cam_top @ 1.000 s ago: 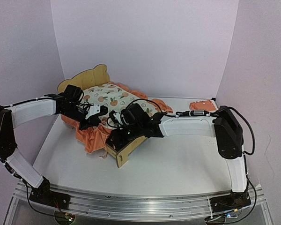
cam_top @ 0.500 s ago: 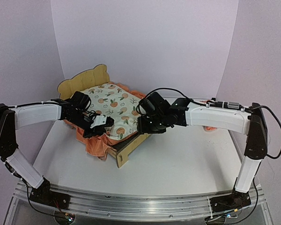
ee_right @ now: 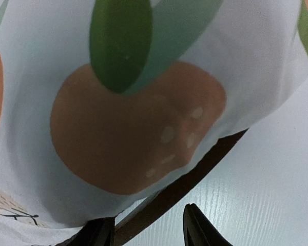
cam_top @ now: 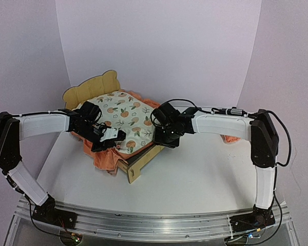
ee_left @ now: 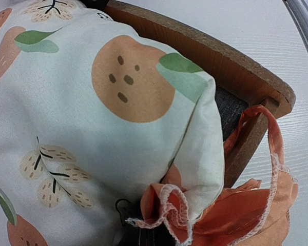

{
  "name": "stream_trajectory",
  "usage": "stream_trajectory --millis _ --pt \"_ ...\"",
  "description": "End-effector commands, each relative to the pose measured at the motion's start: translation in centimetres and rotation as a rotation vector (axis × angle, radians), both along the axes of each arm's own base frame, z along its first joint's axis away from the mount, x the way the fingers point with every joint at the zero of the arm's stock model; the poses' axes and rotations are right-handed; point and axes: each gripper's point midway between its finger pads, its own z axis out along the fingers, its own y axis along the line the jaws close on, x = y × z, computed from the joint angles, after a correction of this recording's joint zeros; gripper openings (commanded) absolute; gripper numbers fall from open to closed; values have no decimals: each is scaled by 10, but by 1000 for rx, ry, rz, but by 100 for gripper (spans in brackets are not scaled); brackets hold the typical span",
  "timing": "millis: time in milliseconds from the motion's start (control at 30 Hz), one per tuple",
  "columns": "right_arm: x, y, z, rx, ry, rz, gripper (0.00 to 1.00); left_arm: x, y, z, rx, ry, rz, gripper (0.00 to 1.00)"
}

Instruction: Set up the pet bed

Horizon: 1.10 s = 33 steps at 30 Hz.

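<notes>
The pet bed [cam_top: 136,167], light plywood with a bear-ear headboard, stands left of centre. The orange-print mattress pad [cam_top: 124,119] lies on it, its orange ruffle [cam_top: 103,156] hanging over the near left side. My left gripper [cam_top: 110,137] is at the pad's near left edge; in the left wrist view it [ee_left: 141,234] is shut on the ruffle [ee_left: 167,205] beside the foot rail [ee_left: 231,72] and grey felt base [ee_left: 228,110]. My right gripper [cam_top: 161,137] is at the bed's right side. In the right wrist view it [ee_right: 149,233] is open, with the rail [ee_right: 195,177] running between its fingers under the pad [ee_right: 138,123].
The small orange pillow [cam_top: 231,138] lies at the right, mostly hidden behind my right forearm. White walls close in at the back and both sides. The white tabletop [cam_top: 195,174] lies in front of the bed.
My right gripper has moved from the bed's near foot corner to its right side. The pad now lies spread flatter over the bed. My left gripper has shifted slightly toward the foot.
</notes>
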Motion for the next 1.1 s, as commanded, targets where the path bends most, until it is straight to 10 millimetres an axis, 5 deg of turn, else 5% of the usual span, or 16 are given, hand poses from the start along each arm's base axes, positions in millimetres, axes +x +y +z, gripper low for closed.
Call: stream_trajectory --millis 0,333,633,800,1067 --pt "2 -3 -16 5 59 -32 37 6 3 9 12 -33 1 3" --pt "10 -86 -20 -90 60 -74 22 -13 -16 56 -111 67 -69 49" --pt "10 -168 -14 -85 116 16 23 -7 -27 86 -183 111 -23 60" --pt "18 -198 -7 -36 139 47 30 24 -15 65 -101 50 89 61" --pt "24 -184 38 35 151 129 44 45 -1 21 48 13 124 64"
